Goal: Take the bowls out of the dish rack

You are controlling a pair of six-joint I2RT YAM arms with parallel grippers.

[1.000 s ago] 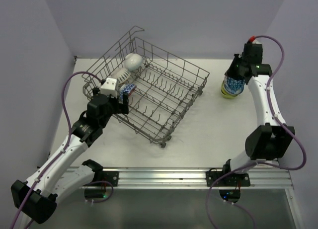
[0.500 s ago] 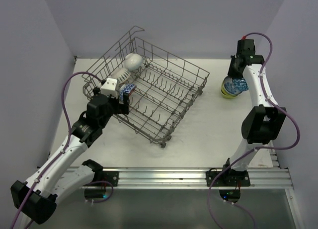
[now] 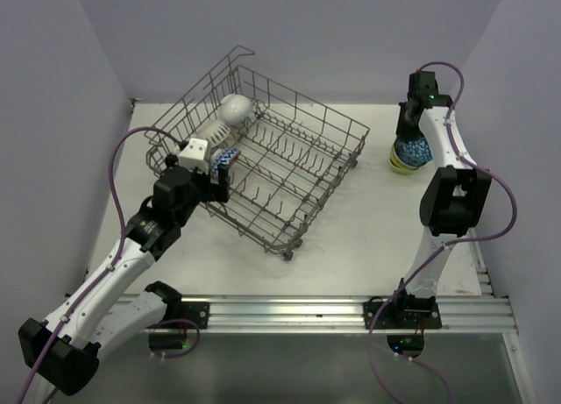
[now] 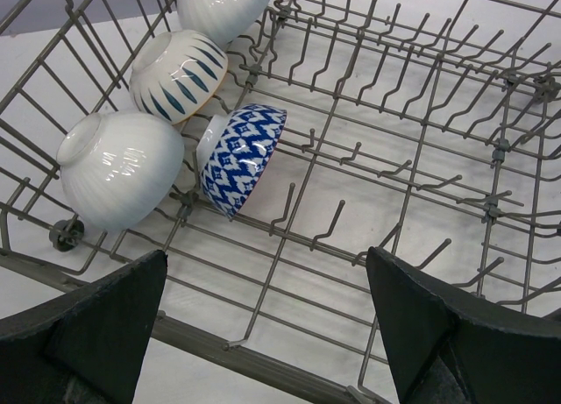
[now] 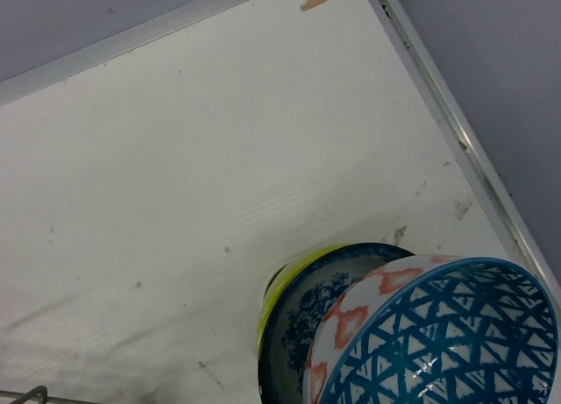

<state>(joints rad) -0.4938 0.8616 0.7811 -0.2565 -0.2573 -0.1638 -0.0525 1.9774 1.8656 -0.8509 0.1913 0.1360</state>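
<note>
The grey wire dish rack (image 3: 289, 159) sits toward the far left corner of the white table (image 3: 351, 246), its long axis slanting from the left edge toward the near right. At its left end four glossy round bowls lie tipped among the tines: a plain white bowl (image 4: 223, 8), a blue-stroked bowl (image 4: 178, 75), a ribbed white bowl (image 4: 118, 180), and a blue diamond-patterned bowl (image 4: 241, 159) on edge with its foot turned left. The left gripper (image 4: 263, 325) hangs at the rack's near-left wall, spread wide and empty. Near the far right corner a lime bowl (image 5: 294, 277), a floral bowl (image 5: 302, 325) and a tilted lattice bowl (image 5: 438, 334) sit nested below the right gripper (image 3: 408, 131), whose fingers cannot be made out.
</note>
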